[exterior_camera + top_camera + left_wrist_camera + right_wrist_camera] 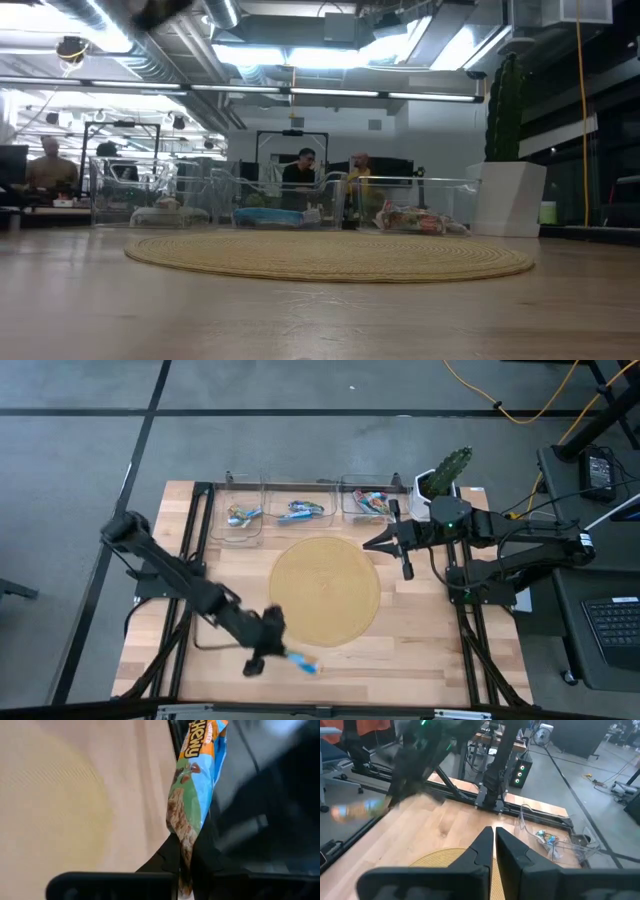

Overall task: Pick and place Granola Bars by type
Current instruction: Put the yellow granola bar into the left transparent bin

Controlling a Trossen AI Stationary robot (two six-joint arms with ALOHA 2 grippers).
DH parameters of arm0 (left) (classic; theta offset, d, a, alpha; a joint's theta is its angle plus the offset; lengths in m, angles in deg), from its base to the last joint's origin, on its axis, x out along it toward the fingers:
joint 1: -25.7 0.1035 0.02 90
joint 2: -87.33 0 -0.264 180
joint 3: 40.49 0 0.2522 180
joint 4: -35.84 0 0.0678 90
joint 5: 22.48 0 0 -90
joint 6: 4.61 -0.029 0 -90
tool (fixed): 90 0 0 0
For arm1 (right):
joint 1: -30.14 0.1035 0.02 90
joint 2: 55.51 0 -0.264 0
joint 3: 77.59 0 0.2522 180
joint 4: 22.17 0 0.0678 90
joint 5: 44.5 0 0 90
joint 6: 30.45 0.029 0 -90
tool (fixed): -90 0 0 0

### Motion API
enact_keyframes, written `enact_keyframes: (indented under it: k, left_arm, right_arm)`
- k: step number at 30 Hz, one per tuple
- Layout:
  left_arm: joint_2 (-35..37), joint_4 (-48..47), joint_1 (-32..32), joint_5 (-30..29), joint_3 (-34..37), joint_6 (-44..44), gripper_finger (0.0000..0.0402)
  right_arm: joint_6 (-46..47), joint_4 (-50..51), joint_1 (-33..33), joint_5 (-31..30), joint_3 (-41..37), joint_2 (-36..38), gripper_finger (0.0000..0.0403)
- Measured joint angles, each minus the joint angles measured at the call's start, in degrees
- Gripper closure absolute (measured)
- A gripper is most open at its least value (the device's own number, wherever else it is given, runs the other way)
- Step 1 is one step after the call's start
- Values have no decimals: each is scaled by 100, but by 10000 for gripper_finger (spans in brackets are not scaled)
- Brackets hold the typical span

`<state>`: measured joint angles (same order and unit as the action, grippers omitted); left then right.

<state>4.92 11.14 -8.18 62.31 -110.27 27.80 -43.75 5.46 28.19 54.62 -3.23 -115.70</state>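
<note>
My left gripper [282, 654] is over the table's near edge, just in front of the round tan mat [325, 590], and is shut on a blue-and-orange granola bar [303, 663] [195, 790]. The same bar shows blurred in the right wrist view [357, 810]. My right gripper [383, 543] [493, 840] hangs shut and empty by the mat's far right rim, near the right bin. More bars lie in three clear bins: left [243, 515], middle [303, 510], right [368, 503]. Only a dark blur of my left arm shows in the low view, at the top left. My left gripper pinches the granola bar between its two fingers [167, 857] by one end of the wrapper [186, 847]. The rest of the bar sticks out straight beyond the fingertips, toward the table's right. The bar looks lifted off the wood.
The three bins stand in a row along the far edge, behind the mat [330, 255]. A white pot with a green cactus [445, 470] sits at the far right corner. Black frame rails run along both table sides. People sit in the room beyond.
</note>
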Motion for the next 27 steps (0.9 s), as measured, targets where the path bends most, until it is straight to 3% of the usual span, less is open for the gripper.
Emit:
enact_keyframes:
  k: [4,6,9,13,19,23,27]
  left_arm:
    - [1015,190,150,-1266,-245,-606,395]
    - [1449,715,150,-1906,-289,-1205,395]
    - [1935,1644,102,-2379,-294,-2336,395]
    - [2247,2243,105,-2378,-296,-3259,395]
    - [2345,2448,307,-2226,-296,-3619,396]
    - [2343,2439,531,-2160,-291,-3616,396]
    - [2320,2355,821,-2190,-291,-3552,396]
  right_arm:
    - [-205,-122,0,0,0,0,379]
    - [-229,-271,0,2,0,-1,379]
    - [-237,-487,0,2,5,-2,379]
    - [-238,-646,0,188,7,-7,379]
    - [-234,-972,-25,257,7,-146,372]
    - [-216,-1117,-28,256,9,-287,336]
    - [-172,-1402,-28,256,7,-442,275]
